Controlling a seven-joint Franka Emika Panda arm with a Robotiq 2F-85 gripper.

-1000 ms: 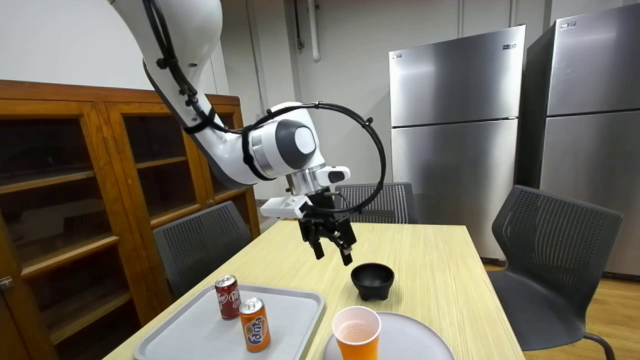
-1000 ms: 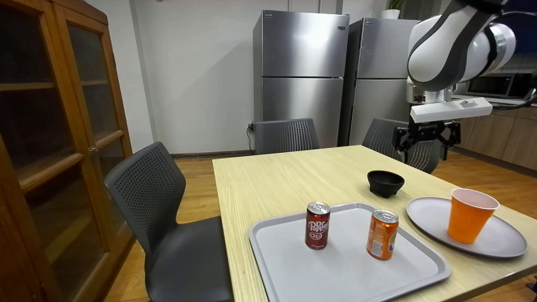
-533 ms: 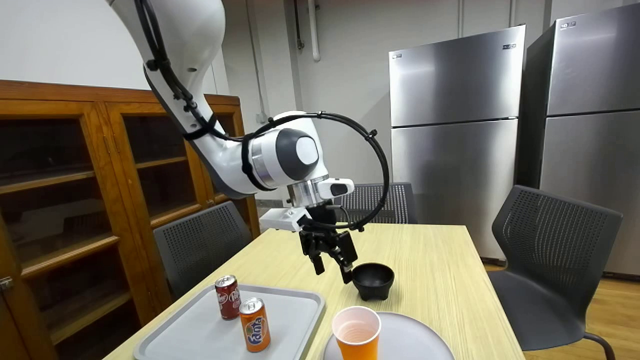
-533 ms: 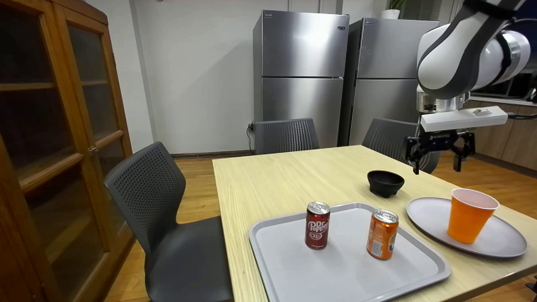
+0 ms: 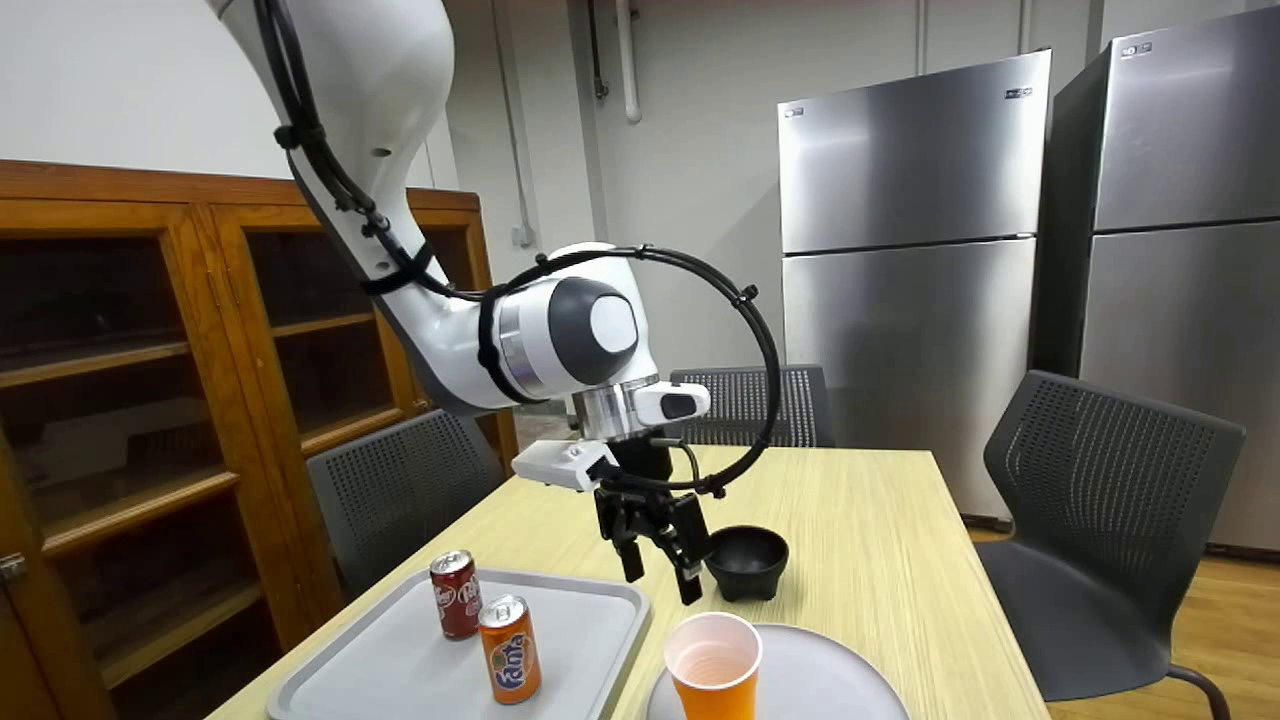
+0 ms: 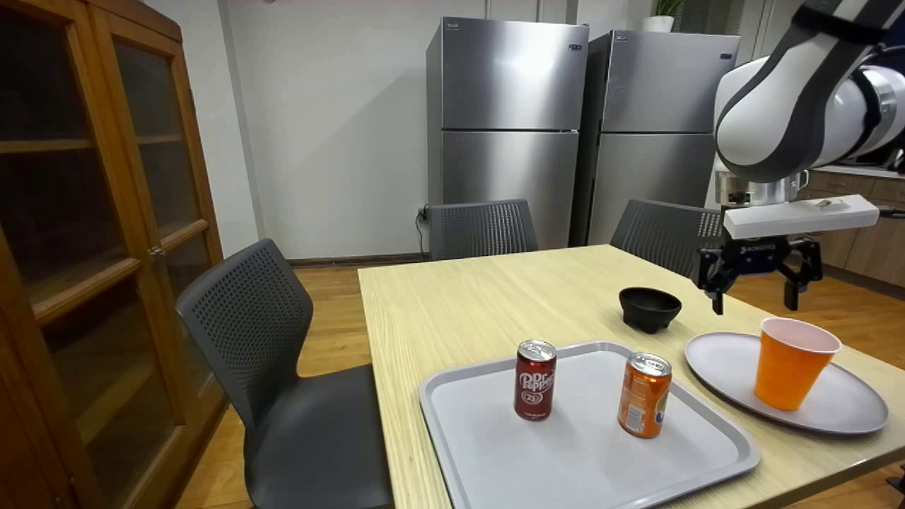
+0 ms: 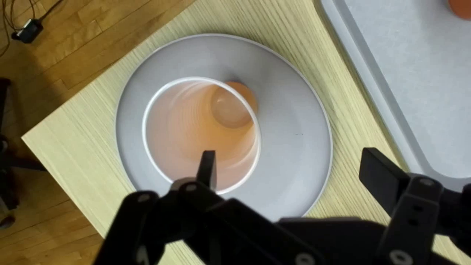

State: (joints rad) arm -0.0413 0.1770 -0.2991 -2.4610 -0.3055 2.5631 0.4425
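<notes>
Hovering ROBOTIQ pincer (image 6: 754,301) near cup (image 6: 792,373)

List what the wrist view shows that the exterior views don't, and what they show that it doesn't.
Only the wrist view: the tabletop corner beside the gray plate.

Only the exterior views: the black bowl, dark red can, two steel refrigerators, chairs and wooden cabinet.

Shared: the open gripper, orange cup standing on that plate, gray tray and wood floor.
</notes>
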